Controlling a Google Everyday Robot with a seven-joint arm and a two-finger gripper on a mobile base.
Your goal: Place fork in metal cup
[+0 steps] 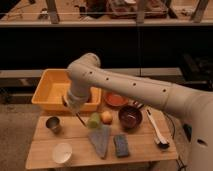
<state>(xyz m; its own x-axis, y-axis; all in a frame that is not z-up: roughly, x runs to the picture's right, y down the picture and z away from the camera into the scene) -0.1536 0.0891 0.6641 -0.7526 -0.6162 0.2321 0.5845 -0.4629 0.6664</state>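
The hand [74, 107], closed on the fork [80, 119], hangs right of and above the cup [53, 124].

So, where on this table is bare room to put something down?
Bare wood: between the metal cup and the grey cloth, and at the front between the blue sponge and the brush. Crowded around the dark red bowl. The gripper, shut on the fork, hangs near that cup.

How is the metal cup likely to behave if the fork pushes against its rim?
The metal cup looks small and stands free on the table, so it probably slides or tips easily. Being metal, it should stay rigid. The end effector, up and right of it, seems shut on the slanted fork, which may catch it.
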